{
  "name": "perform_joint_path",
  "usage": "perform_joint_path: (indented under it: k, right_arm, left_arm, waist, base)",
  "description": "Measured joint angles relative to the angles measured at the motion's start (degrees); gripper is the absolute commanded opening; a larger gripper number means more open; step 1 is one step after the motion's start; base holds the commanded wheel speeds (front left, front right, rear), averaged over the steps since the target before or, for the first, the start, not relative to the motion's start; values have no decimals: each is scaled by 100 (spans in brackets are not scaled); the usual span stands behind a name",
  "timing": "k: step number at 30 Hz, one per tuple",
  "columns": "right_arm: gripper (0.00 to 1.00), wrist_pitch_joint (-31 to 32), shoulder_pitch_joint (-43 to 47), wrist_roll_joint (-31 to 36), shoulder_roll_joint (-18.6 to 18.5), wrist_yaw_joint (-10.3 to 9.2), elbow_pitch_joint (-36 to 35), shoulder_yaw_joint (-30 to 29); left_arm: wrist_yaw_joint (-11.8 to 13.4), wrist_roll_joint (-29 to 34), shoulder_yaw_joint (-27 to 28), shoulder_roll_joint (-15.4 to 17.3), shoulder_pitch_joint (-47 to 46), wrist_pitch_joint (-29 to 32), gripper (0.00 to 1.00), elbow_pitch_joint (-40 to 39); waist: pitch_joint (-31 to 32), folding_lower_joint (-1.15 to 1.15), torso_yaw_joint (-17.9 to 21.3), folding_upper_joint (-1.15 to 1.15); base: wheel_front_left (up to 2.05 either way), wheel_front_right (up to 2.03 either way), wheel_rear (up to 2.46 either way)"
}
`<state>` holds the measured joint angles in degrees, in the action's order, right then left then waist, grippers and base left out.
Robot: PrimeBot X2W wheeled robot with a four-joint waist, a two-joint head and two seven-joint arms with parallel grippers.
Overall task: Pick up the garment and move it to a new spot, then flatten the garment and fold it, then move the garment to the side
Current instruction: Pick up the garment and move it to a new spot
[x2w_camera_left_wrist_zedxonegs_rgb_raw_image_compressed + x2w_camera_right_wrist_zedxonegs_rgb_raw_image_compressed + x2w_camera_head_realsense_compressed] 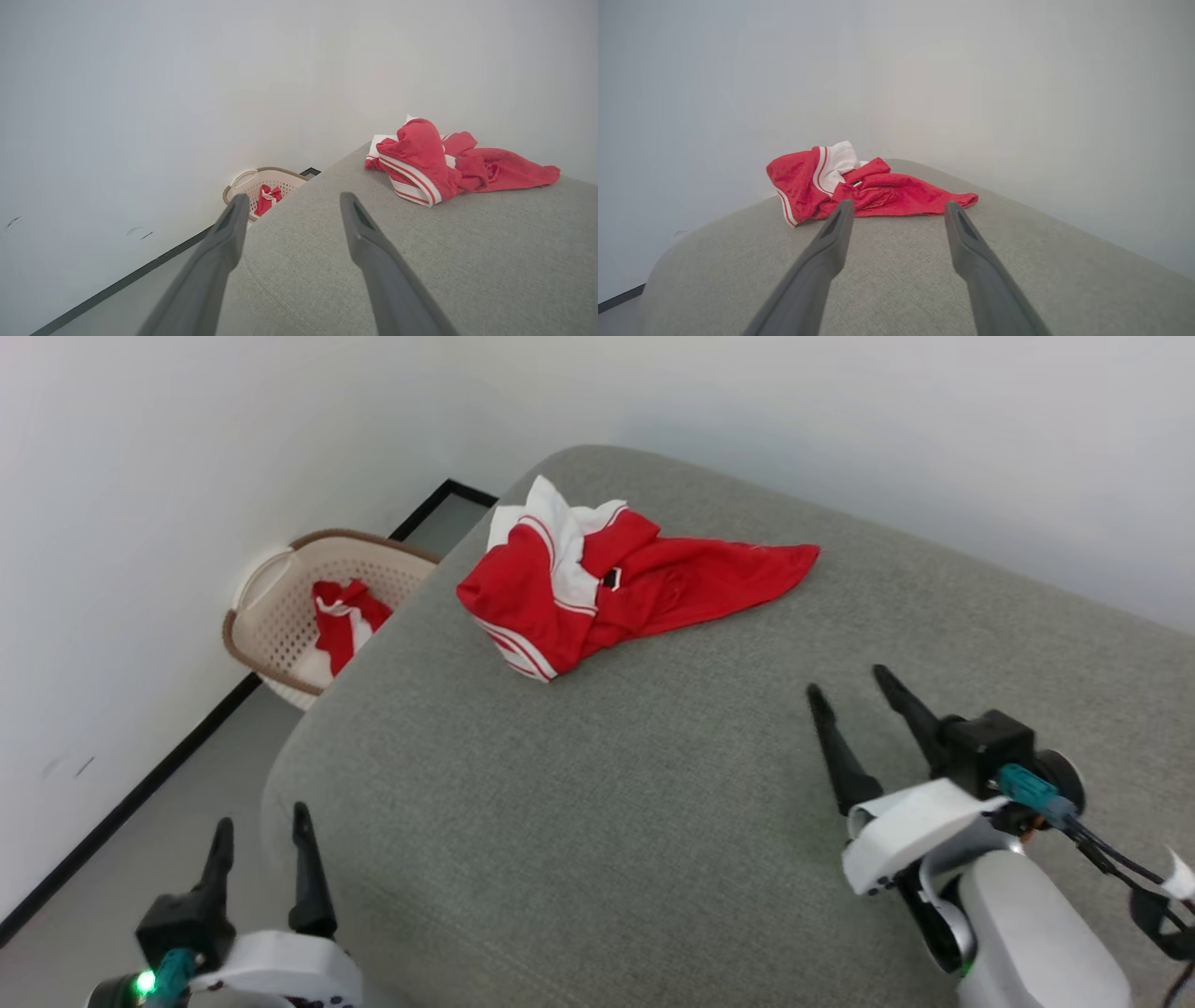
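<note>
Grey cushion [597,821]; beige basket [271,616] w/ 1 red cloth [347,616] by wall [140,476].

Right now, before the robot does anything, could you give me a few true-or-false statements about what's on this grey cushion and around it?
1. The garment lies crumpled on the grey cushion. True.
2. The right end effector is shut on the garment. False: it is open, apart from the garment and holding nothing.
3. The basket on the floor holds a red-and-white cloth. True.
4. The left end effector is touching the garment. False: it is open near the cushion's edge, well short of the garment.
</note>
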<state>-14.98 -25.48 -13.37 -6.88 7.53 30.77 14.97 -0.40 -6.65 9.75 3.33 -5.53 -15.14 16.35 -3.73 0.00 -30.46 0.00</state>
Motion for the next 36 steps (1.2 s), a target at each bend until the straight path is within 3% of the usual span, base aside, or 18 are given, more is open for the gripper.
perform_joint_path:
  k: [5, 11, 17, 23, 29, 33, 36]
  right_arm:
    - [100, 1, -214, -107, 30, 0, 121, 399]
    - [100, 1, -254, -224, 5, 0, 166, 423]
    - [100, 0, 34, -187, -47, 0, -19, 65]
    - [100, 1, 30, -66, -10, 0, -198, 109]
    - [100, 0, -277, -67, -42, 0, -426, 90]
    - [100, 0, -466, -65, -40, 0, -516, 54]
    - [100, 0, -575, -65, -12, 0, -593, 30]
  left_arm:
    - [93, -130, 82, -25, 191, 0, 100, -227]
    - [114, -241, -38, -33, 293, 0, 100, -254]
    - [-238, -21, -293, 1, -243, 1, 100, 40]
    - [-478, 31, -346, 377, -1438, 0, 100, 407]
    - [-635, -172, -488, 842, -3179, 91, 100, 1405]
    - [-678, -333, -781, 1294, -4230, 523, 100, 2186]
    - [-693, -837, -1165, 1560, -4752, 1262, 100, 2816]
  waist:
    - [-140, 0, -89, 0]
    - [-170, 0, -94, 0]
    - [-119, 0, 4, 0]
    - [-133, 0, 306, 0]
    - [-457, 0, 664, 0]
    - [-826, 0, 947, 0]
    - [-1116, 0, 1250, 0]
  base:
    - [0, 0, 0]
    - [0, 0, 0]
    - [0, 0, 0]
    - [0, 0, 0]
    - [0, 0, 0]
    - [0, 0, 0]
    - [0, 0, 0]
